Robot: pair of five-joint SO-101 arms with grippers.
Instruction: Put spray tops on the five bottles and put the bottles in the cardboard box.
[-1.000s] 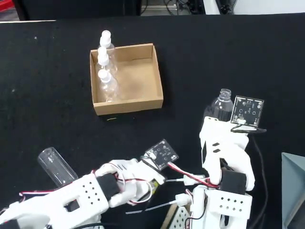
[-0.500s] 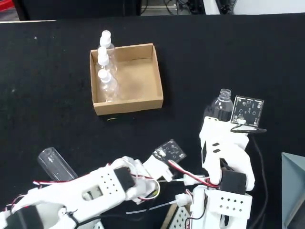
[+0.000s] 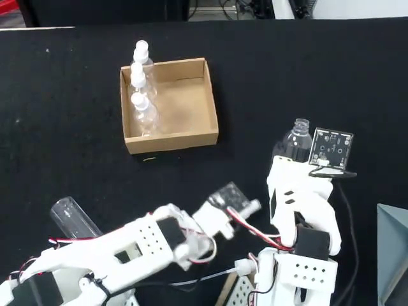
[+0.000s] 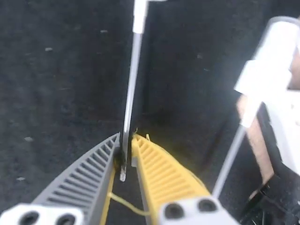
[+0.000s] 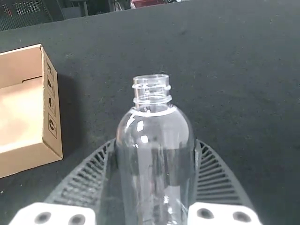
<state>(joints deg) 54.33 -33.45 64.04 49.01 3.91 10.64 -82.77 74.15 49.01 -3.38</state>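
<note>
A: What has the left claw (image 4: 124, 161) got?

B: It's pinched narrow on the tube (image 4: 130, 93) of a spray top (image 4: 139, 14), close to the tube's end. The right claw (image 5: 154, 145) clasps the open bottle (image 5: 151, 108) upright, apart from the box (image 3: 211, 95).

A: The risk?

B: That thin tube could bend or slip. Then the top swings, misses the neck or knocks the bottle askew.

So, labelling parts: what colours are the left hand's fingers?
One grey, one yellow on the left hand; clearest in left wrist view.
</note>
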